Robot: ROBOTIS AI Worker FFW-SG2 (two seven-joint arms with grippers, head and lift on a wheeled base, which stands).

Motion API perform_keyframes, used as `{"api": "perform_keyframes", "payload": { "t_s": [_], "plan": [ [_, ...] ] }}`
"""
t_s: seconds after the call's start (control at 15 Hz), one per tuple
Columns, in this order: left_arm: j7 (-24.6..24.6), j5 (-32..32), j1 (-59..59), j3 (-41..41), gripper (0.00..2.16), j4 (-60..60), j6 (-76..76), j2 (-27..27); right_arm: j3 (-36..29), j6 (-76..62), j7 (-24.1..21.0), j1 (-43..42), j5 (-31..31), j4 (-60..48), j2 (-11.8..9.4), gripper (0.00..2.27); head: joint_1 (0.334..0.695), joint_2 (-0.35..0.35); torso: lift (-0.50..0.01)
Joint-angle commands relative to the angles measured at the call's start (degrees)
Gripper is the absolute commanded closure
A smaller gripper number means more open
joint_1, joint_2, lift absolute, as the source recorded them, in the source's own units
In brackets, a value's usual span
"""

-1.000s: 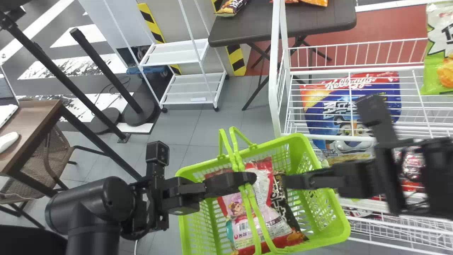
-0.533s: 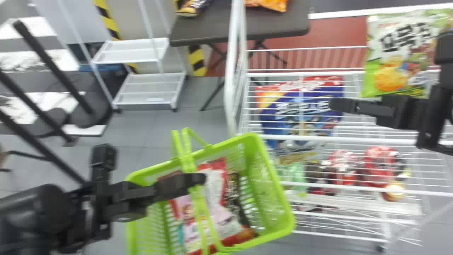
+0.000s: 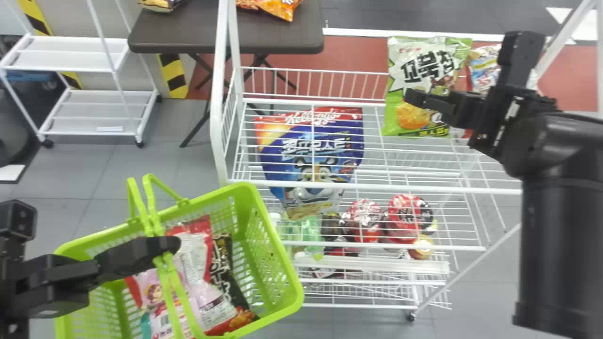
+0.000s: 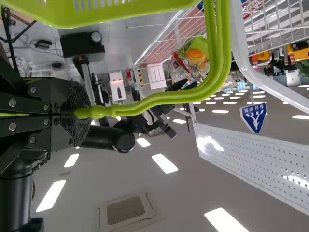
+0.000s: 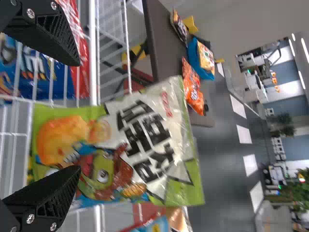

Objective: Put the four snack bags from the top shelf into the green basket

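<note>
The right gripper [image 5: 75,116] has its jaws parted wide, with nothing held. The left gripper [image 4: 77,113] has its jaws closed on the handles [image 4: 159,100] of the green basket [image 3: 275,263].

Ahead of the right jaws is the green bag [image 3: 414,70]. It stands upright along the far edge of the top shelf [image 3: 377,187], its top above the far rail. A second bag [image 3: 481,66] stands beside it, closer to the shelf's right corner, partly hidden by the gripper. Contact between jaws and green bag cannot be confirmed.

Handling: the green bag should be light, soft and air-filled, with slippery film and fragile contents. Recommended grip: across the body at mid-height, one finger to each face, closing only until the film dents. Excess force may burst the seal or crush the contents; a grip near an edge may let the bag rotate or slip out. Lift it clear of the rail before moving sideways.

The basket is beside the shelf's near left corner. Packets [image 3: 202,282] lie inside; room remains toward its right end. The handles cross above the opening and could catch a lowered bag.

Surface: open white wire mesh; a bag corner could snag. A cereal bag [image 3: 313,146] and red tubs [image 3: 405,214] are seen through the wires. Beyond the rack are a dark tabletop [image 3: 207,35], a white cart [image 3: 82,56] and grey floor tiles [image 3: 188,165].
</note>
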Motion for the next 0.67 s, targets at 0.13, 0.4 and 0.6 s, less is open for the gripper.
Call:
{"api": "perform_keyframes", "payload": {
  "t_s": [0.13, 0.4, 0.6],
  "plan": [
    [-0.66, 0.0, 0.26, 0.35, 2.15, 0.48, 0.07, -0.09, 1.69, -11.52, -3.19, -8.39, 5.98, 19.09, 0.14, 0.08, 0.695, -0.093, 0.0],
    [-0.66, 0.26, 0.7, 1.4, 2.15, 0.91, 0.07, 0.17, 1.6, -13.63, -2.92, -9.18, 5.1, 22.52, 0.32, 1.35, 0.695, -0.078, 0.0],
    [-0.66, 0.35, 0.79, 1.49, 2.15, 0.91, 0.07, 0.26, 1.69, -13.1, -4.77, -6.37, 4.13, 17.42, 0.99, 2.25, 0.695, -0.067, 0.0]
  ]
}}
